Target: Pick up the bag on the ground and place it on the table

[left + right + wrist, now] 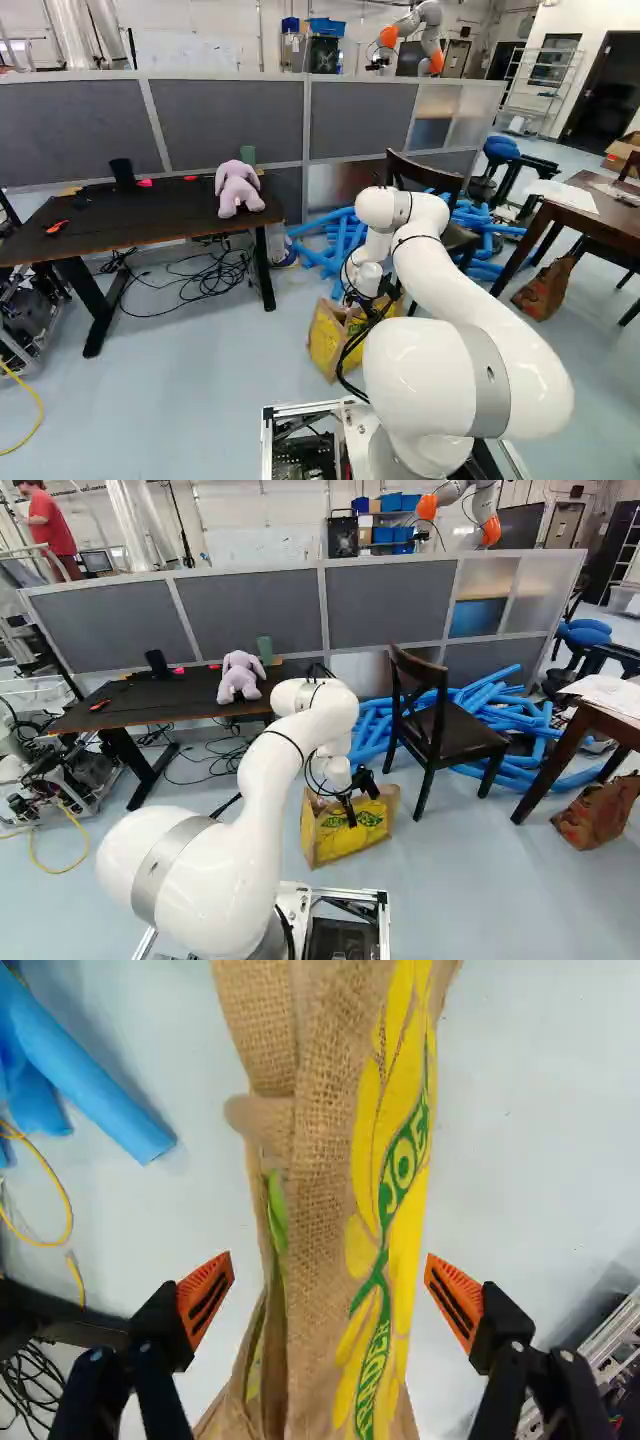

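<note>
White arm [262, 800] in a forward arch, black gripper [360, 802] downward, fingers [206, 1298] wide apart.

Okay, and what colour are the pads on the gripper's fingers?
Orange with dark slots on the pads; the wrist view shows them best.

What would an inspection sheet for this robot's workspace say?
Surface: dark table holds a stuffed toy; brown table bears papers.
Job's things: yellow-printed bag on the floor.
Clutter: blue tubes around a chair; second bag beside the brown table.
End effector: open, orange pads either side of the yellow-printed bag, not gripping.
Cables: black tangle under the dark table; yellow cable on the floor.
Surroundings: grey partition, another robot beyond.
</note>
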